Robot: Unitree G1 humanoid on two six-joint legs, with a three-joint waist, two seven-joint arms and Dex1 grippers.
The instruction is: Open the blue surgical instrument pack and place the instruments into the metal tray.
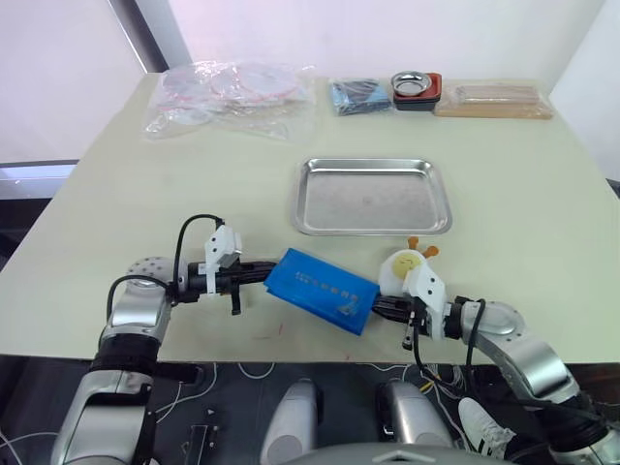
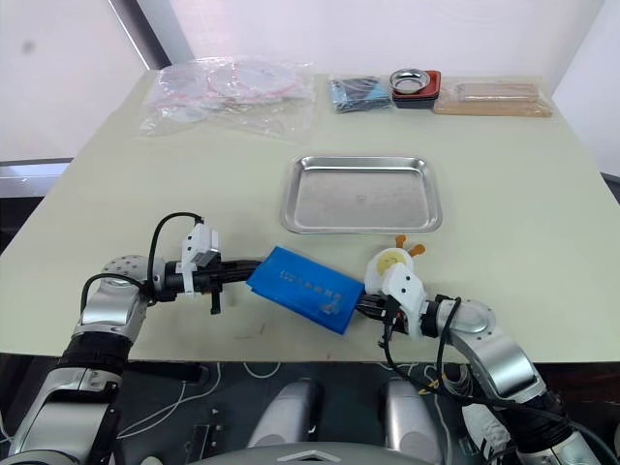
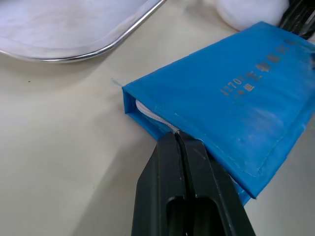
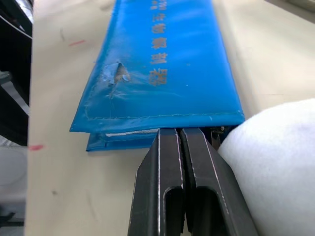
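Note:
The blue surgical instrument pack (image 1: 320,289) lies folded shut on the table near its front edge, slanted between my two grippers. The instruments are hidden inside it. My left gripper (image 1: 269,275) is shut, its tips touching the pack's left edge where a strip of pale lining shows (image 3: 147,112). My right gripper (image 1: 374,306) is shut too, its tips against the pack's right end (image 4: 162,73), just under the top flap's stitched edge. No fabric is visible between either pair of fingers. The metal tray (image 1: 373,230) sits bare just beyond the pack, at the table's middle.
Clear plastic bags (image 1: 232,92) lie at the back left. A darker blue packet (image 1: 360,95), a round metal bowl in a red holder (image 1: 417,87) and a wooden board (image 1: 494,100) line the back edge. A white rounded object (image 1: 407,263) sits beside my right gripper.

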